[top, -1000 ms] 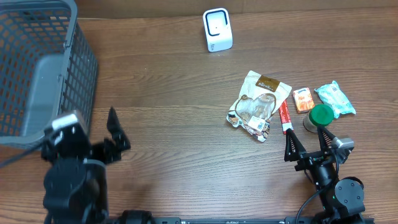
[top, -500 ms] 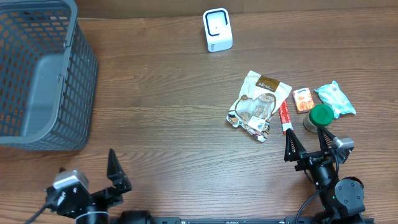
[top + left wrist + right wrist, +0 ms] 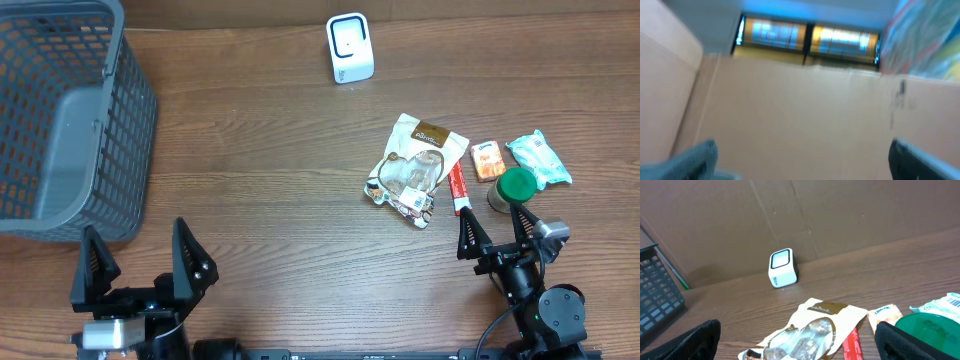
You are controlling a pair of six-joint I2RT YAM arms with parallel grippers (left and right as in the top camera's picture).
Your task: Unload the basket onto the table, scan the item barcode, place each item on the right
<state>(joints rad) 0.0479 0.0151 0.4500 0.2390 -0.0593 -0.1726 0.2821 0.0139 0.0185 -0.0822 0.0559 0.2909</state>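
left gripper point(image 3: 140, 265): near table edge, left side, below the basket; jaws spread wide, nothing between them
left wrist view: blurred, aimed up at a beige wall and a lit strip; only its own fingertips point(image 3: 697, 156) show in the bottom corners, wide apart
right gripper point(image 3: 493, 232): near table edge, right side; jaws released, wide, empty
scanner point(image 3: 350, 47): small white box with a dark-rimmed window, upright at the far edge of the table, centre-right; in the right wrist view point(image 3: 782, 268) it stands against the brown back wall
snack pouch point(image 3: 413, 170): flat on the table, beige top, clear window, tilted; closest item to table centre, also seen from the right wrist point(image 3: 815, 330)
red tube point(image 3: 458, 188): thin, lies just beside the pouch's right edge, roughly lengthwise toward the right gripper point(image 3: 852, 342)
orange packet point(image 3: 487, 160): small, flat, just right of the red tube's far end point(image 3: 887, 314)
green-lidded jar point(image 3: 516, 186): upright, just ahead of the right gripper's outer finger; cannot tell if they touch point(image 3: 930, 325)
blue-white packet point(image 3: 538, 158): farthest right, tilted, just beside the jar; striped label at its edge in the right wrist view point(image 3: 946, 302)
item status: all five items lie on the table in one cluster on the right, well apart from the scanner; none gripped
basket point(image 3: 130, 120): grey mesh, far left corner, partly out of frame point(image 3: 655, 297)
table point(image 3: 260, 200): dark wood grain
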